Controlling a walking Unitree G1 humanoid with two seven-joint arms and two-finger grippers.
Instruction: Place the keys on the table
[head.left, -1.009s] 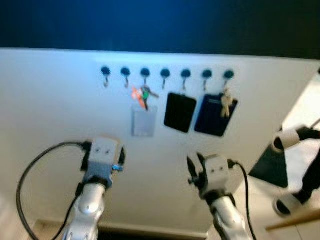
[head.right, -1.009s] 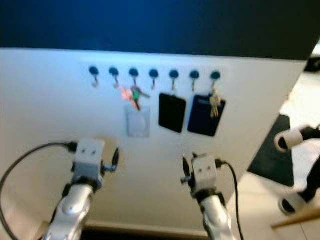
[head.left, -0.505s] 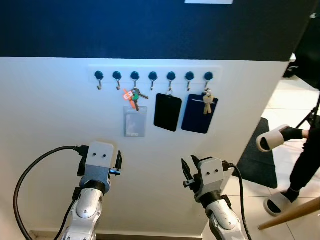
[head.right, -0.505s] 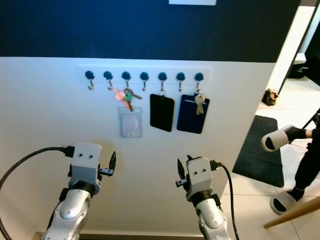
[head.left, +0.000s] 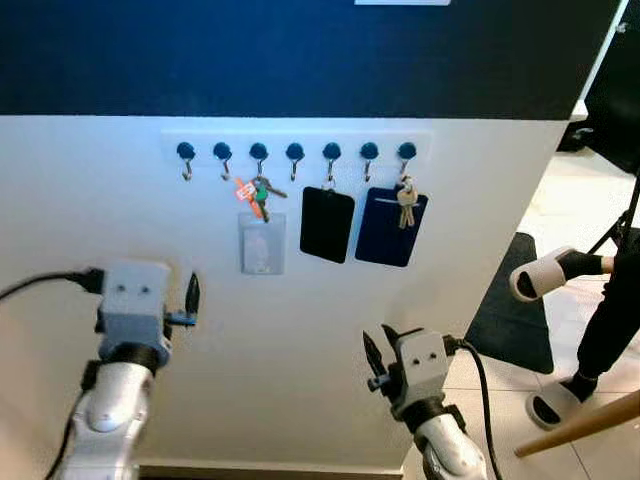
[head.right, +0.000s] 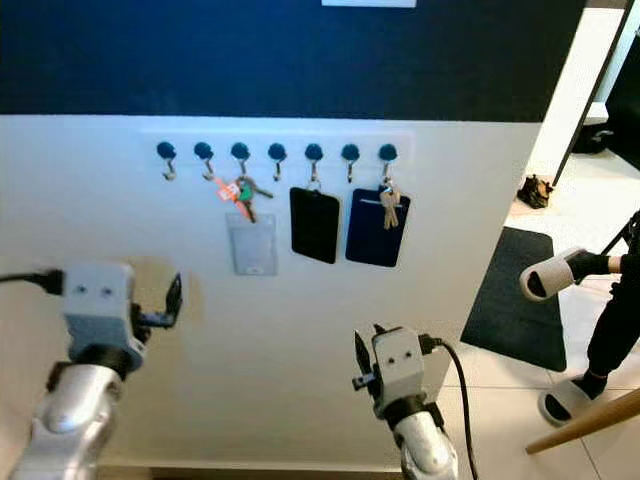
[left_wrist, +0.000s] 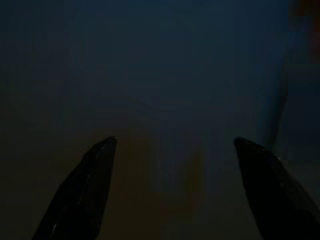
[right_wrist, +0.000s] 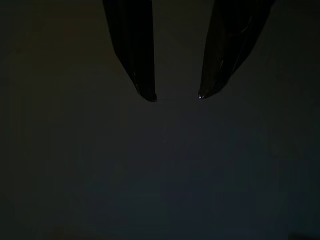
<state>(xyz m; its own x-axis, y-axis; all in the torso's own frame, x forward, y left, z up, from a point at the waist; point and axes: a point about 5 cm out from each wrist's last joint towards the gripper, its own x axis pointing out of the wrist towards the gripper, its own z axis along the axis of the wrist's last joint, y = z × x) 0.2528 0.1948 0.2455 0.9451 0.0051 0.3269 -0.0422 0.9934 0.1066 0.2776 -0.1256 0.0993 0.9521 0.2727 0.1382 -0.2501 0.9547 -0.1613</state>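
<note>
- The left hand (head.left: 190, 297) was raised before the white wall (head.left: 90, 200), below and to the left of the row of hooks (head.left: 295, 153); its two black fingers (left_wrist: 82, 190) stood well apart, holding nothing.
- On the third hook from the left hung a bunch of keys (head.left: 258, 191) with an orange and a green tag, and under it a clear badge holder (head.left: 257, 248).
- Further along the row hung a black card holder (head.left: 327, 224) and then a dark blue card holder (head.left: 390, 226), with a second set of keys (head.left: 405, 202) lying against the blue one.
- The right hand (head.left: 377, 357) was held lower, near the wall under the blue holder; its fingers (right_wrist: 132, 50) were apart, with a narrower gap, and empty.
- At the far right a person's leg (head.left: 610, 330) and white slippers (head.left: 535, 280) showed beside a dark mat (head.left: 515, 310) on the tiled floor (head.left: 585, 200).
</note>
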